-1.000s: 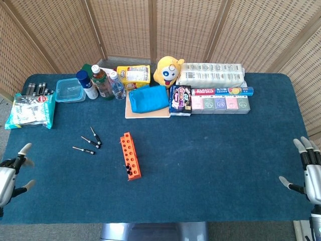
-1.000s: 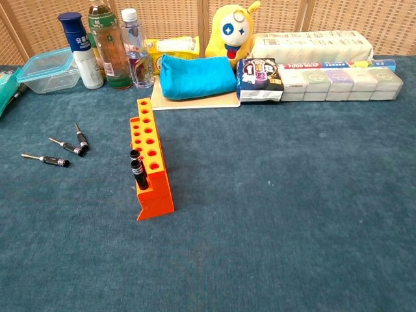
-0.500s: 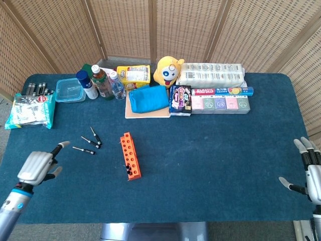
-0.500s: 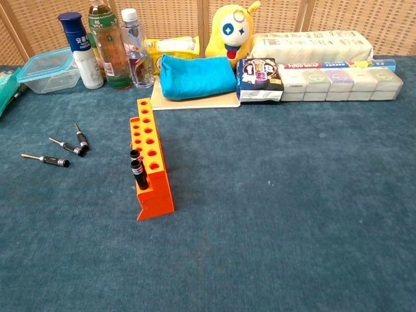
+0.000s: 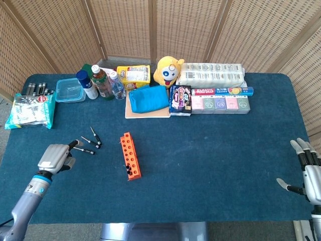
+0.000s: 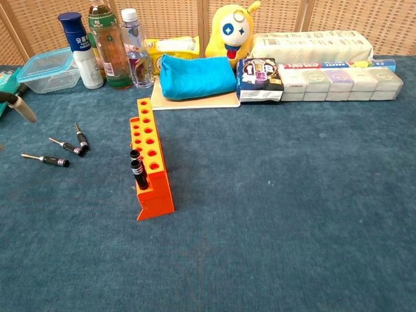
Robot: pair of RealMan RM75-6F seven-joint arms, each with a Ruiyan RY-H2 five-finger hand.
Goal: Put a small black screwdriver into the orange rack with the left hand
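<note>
Three small black screwdrivers lie loose on the blue cloth left of the orange rack (image 5: 130, 155): one (image 5: 95, 136) furthest back, one (image 5: 90, 142) in the middle, one (image 5: 85, 150) nearest. My left hand (image 5: 56, 156) hovers just left of them, holding nothing, its fingertips close to the nearest one's shaft. In the chest view only one fingertip (image 6: 18, 107) shows at the left edge, above the screwdrivers (image 6: 68, 147). The rack (image 6: 151, 169) holds two black screwdrivers (image 6: 136, 166) at its near end. My right hand (image 5: 308, 170) hovers spread at the table's right edge.
Along the back stand a clear plastic box (image 5: 69, 90), bottles (image 5: 103, 83), a blue pouch (image 5: 148, 98) on a board, a yellow plush toy (image 5: 168, 71) and boxed goods (image 5: 219, 102). A packet (image 5: 30, 110) lies at the far left.
My left hand has come in from the table's left edge, forward and to the right, up to the loose screwdrivers. The right hand has barely shifted.
</note>
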